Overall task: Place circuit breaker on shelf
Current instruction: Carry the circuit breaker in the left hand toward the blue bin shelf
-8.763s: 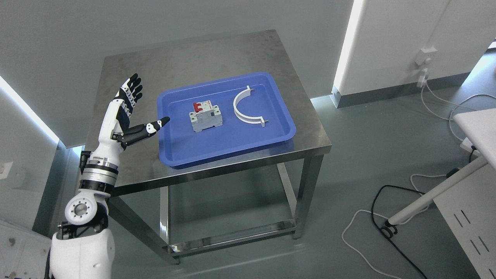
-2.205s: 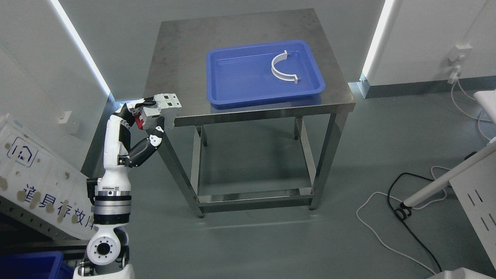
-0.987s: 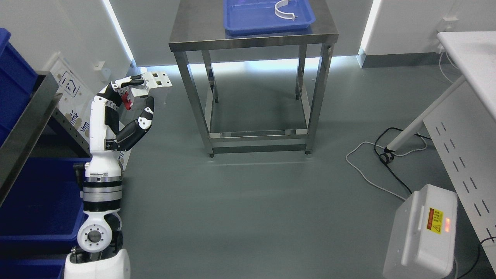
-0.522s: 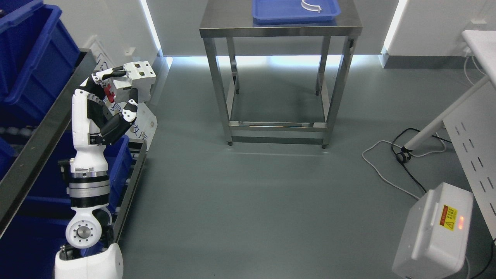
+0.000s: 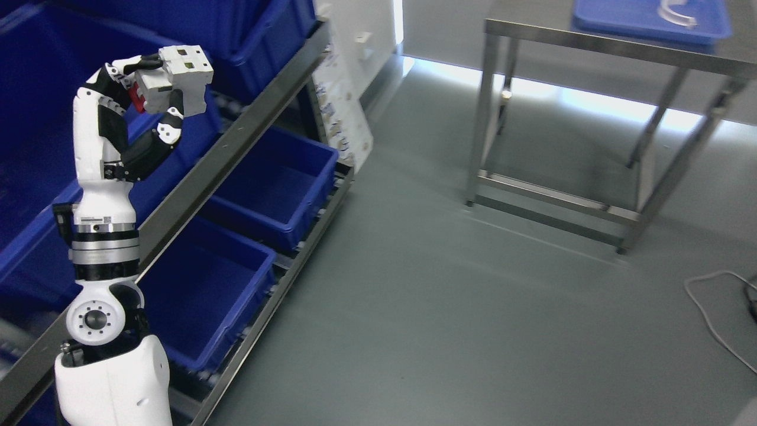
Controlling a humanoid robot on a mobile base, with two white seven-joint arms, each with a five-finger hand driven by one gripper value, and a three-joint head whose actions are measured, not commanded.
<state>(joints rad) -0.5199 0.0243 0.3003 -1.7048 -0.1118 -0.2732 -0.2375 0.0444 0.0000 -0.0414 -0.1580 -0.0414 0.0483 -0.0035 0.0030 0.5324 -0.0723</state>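
Left hand (image 5: 142, 94) grips circuit breaker (image 5: 177, 80) before blue shelf bins (image 5: 278, 183)

Cut-off and covered parts

We see the blue plastic tray (image 5: 650, 21) on the steel counter (image 5: 591, 44) cropped by the top edge, the white curved bracket (image 5: 677, 15) half cut, and the robot hand (image 5: 145, 89) covering the grey circuit breaker (image 5: 180, 74) partly; the white placard's (image 5: 343, 124) print is illegible.

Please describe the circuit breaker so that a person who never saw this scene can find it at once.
Find the metal shelf with blue bins on the picture's left. In front of its upper level, the robot's raised left hand grips the circuit breaker. It is the only pale grey, blocky part there, with a red switch, against the blue bins.
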